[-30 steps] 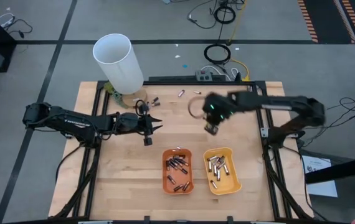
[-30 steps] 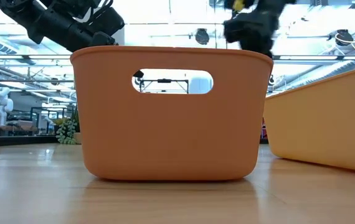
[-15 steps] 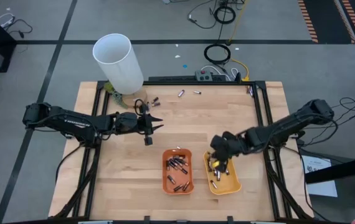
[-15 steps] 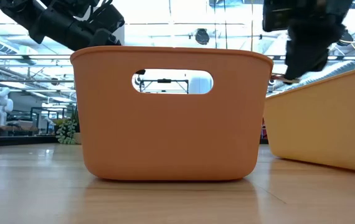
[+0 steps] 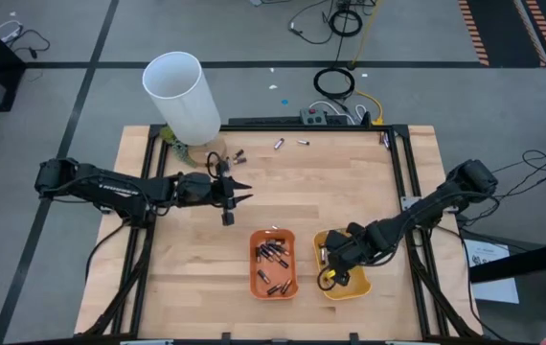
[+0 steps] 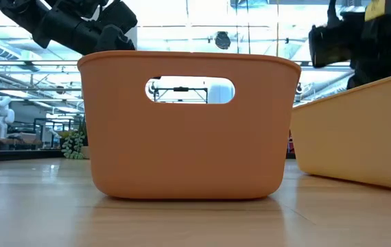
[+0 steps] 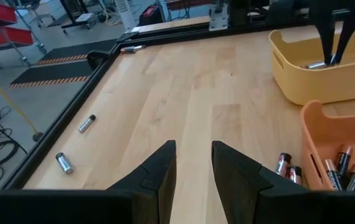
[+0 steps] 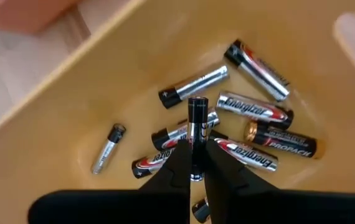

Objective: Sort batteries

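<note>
over the yellow tray (image 5: pixel 361 286) my right gripper (image 5: pixel 332 272) pinches a silvery battery (image 8: pixel 195 134), many cells sit sorted in both trays, loose batteries (image 5: pixel 290 144) remain at the far edge, left gripper (image 5: pixel 237 195) waits half-open.

Below my right gripper (image 8: pixel 194 163): batteries (image 8: pixel 252 111), glossy silvery metal; yellow tray (image 8: pixel 134 68), smooth matt plastic. Beside it: orange tray (image 5: pixel 273 264), same plastic; table (image 5: pixel 283 182), pale wood.

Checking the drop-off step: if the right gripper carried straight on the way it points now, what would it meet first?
The right gripper, shut on a silvery battery, points down into the yellow tray. Going straight on, it would probably meet the loose batteries lying on the tray floor first, though depth is hard to judge.
</note>
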Robot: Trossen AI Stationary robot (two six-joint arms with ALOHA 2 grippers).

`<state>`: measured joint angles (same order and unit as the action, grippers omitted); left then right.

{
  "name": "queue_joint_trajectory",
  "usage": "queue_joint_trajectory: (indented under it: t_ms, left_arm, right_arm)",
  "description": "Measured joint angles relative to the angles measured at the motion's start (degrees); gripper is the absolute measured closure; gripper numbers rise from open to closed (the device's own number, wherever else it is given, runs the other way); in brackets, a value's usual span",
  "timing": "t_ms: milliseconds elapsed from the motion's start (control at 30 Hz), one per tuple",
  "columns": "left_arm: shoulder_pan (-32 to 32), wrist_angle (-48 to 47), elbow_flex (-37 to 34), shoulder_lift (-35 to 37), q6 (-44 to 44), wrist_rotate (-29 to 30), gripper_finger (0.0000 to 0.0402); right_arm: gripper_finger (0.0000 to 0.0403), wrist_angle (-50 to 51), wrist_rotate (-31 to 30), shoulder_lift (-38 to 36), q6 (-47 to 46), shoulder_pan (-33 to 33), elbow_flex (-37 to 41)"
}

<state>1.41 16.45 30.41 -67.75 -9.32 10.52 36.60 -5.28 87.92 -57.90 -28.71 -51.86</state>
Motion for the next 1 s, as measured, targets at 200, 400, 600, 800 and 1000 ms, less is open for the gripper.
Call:
queue_joint_trajectory:
  t_ms: [200,400,600,800,1000]
  left_arm:
    - [0.0,0.5,0.0,0.0,0.0,0.0,0.0288]
    - [0.0,4.8,0.0,-1.2,2.5,-5.3,0.0288]
    - [0.0,12.9,0.0,-6.5,3.0,-6.1,0.0288]
    - [0.0,16.5,0.0,-10.6,2.5,-6.0,0.0288]
    - [0.0,17.5,0.0,-11.0,2.5,-6.0,0.0288]
  right_arm:
    - [0.0359,0.0,0.8,0.5,0.0,0.0,0.0]
    - [0.0320,0.0,0.9,0.5,1.0,0.0,0.0]
    - [0.0282,1.4,2.6,-0.5,3.1,0.8,0.0]
    - [0.0260,4.3,5.1,-6.1,4.7,3.2,0.0]
    - [0.0262,8.9,-0.4,-14.1,10.7,9.0,0.0]
